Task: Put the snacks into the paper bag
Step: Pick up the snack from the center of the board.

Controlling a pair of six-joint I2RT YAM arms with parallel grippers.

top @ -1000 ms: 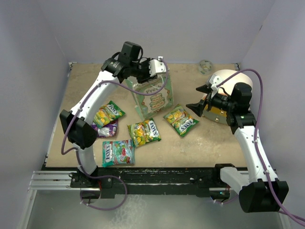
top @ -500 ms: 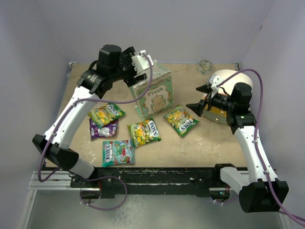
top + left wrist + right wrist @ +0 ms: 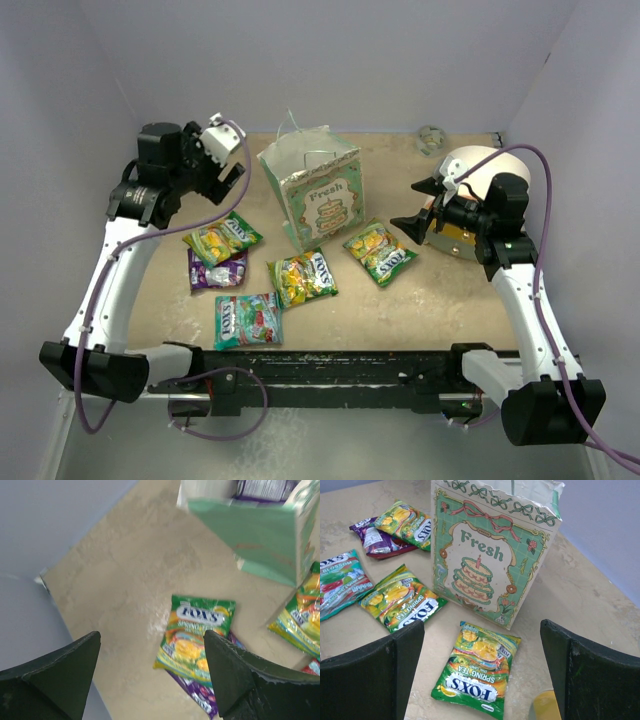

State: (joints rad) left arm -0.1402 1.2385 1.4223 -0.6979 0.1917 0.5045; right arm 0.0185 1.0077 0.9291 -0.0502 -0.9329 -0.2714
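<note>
Your left end effector (image 3: 222, 183) hangs wide open and empty, left of the upright paper bag (image 3: 318, 195) and above a yellow-green packet (image 3: 222, 238). Your right end effector (image 3: 405, 205) is also spread open, holding nothing, right of the bag. Five snacks (image 3: 303, 276) lie on the tabletop (image 3: 440, 300) before the bag.

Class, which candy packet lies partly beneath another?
The flat glossy purple packet, overlapped by the leftmost yellow-green fruit packet; the other packets lie uncovered.
</note>
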